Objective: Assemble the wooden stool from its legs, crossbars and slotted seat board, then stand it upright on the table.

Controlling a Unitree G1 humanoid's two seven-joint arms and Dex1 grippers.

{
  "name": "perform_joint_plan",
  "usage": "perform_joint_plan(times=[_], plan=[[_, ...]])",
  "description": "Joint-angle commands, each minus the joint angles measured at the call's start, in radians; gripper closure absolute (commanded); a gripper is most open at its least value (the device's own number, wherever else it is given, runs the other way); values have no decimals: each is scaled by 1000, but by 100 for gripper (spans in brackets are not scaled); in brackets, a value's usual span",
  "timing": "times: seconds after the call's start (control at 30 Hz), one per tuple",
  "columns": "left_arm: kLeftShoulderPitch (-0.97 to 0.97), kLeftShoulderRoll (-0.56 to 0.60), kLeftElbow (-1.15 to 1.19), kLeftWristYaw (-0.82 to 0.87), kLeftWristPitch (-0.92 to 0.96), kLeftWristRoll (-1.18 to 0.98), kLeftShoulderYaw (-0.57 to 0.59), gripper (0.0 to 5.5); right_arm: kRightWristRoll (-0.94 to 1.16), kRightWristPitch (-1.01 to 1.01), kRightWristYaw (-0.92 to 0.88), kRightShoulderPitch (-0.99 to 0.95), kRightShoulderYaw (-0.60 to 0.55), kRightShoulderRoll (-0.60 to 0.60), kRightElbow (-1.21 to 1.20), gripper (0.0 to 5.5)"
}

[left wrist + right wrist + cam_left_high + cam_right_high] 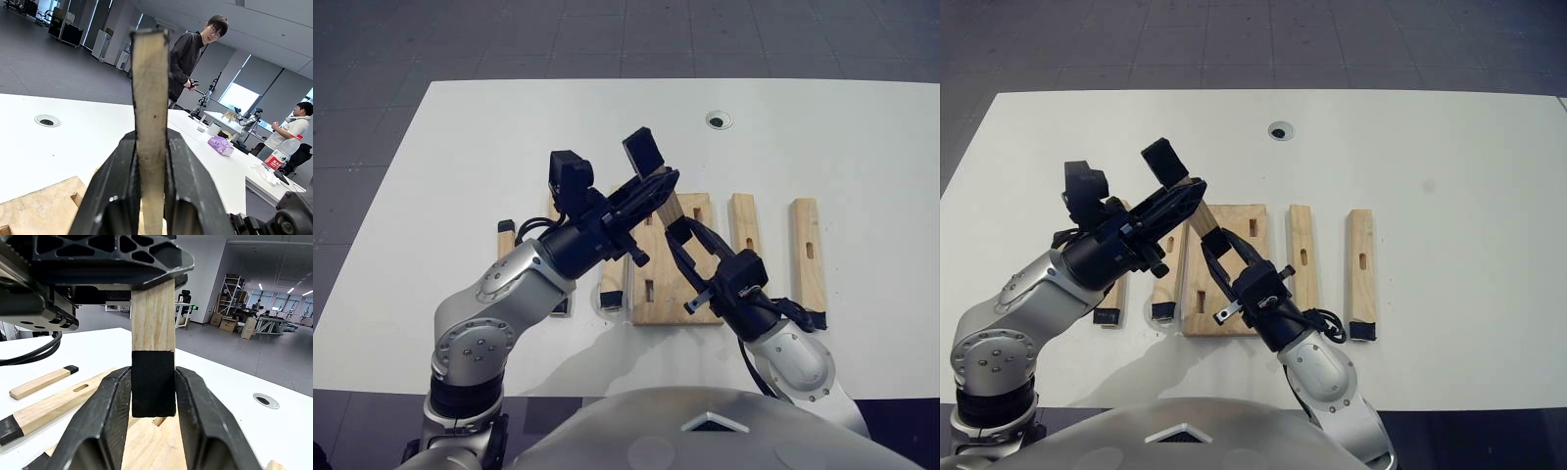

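Left tool (658,188) and right tool (688,233) clamp one crossbar (152,323) — above the seat board (668,299).

A grey tiled floor (509,39) fills the top of the head views, behind a white surface (862,147) with a round cable port (719,119) near its far edge. In the left wrist view, black cases (68,33) stand at upper left, bright windows (239,96) sit at centre right, and white tables (220,120) stretch below them. In the right wrist view, shelving (230,289) and cardboard boxes (227,323) stand at right, under ceiling light strips (292,293).
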Motion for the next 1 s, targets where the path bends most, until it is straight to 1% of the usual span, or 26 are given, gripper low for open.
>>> perform_joint_plan(times=[0.03, 0.13, 0.2, 0.33, 0.4, 0.43, 0.5, 0.57, 0.6, 0.67, 0.73, 0.83, 0.9, 1.0], plan=[[9, 10, -13, -15, 15, 4, -11, 508, 58, 12, 21, 3, -19, 6, -6, 347], [15, 14, -19, -11, 12, 19, -6, 508, 48, 5, 19, 0, -24, -1, -2, 297], [23, 19, -25, 1, 1, 66, 3, 508, 49, 3, 15, 2, -32, 2, 2, 261], [51, 52, -43, 14, -35, 252, 29, 508, 49, 1, 7, 4, -37, 11, 2, 201], [74, 73, -52, 28, -57, 375, 35, 508, 47, 1, 0, 2, -41, 16, 1, 157], [98, 84, -57, 41, -68, 444, 34, 508, 46, 3, -6, -1, -53, 19, -2, 138], [152, 68, -62, 73, -74, 512, 54, 508, 54, 11, -20, -10, -93, 27, -5, 105], [200, 29, -59, 115, -69, 541, 82, 508, 64, 16, -35, -26, -154, 35, -6, 66], [219, 14, -58, 133, -68, 561, 90, 508, 69, 17, -44, -43, -203, 40, -4, 57], [268, -22, -60, 186, -70, 630, 92, 508, 76, 19, -67, -79, -296, 48, 4, 16], [307, -47, -56, 217, -89, 711, 78, 508, 63, 12, -104, -130, -427, 39, 45, 10], [315, -61, -53, 219, -113, 802, 75, 508, 67, -21, -147, -168, -598, 28, 132, 10], [306, -60, -46, 214, -118, 844, 88, 508, 90, -54, -165, -164, -686, 35, 200, 10], [289, -71, -30, 196, -123, 874, 115, 508, 120, -103, -171, -147, -758, 52, 284, 10]])
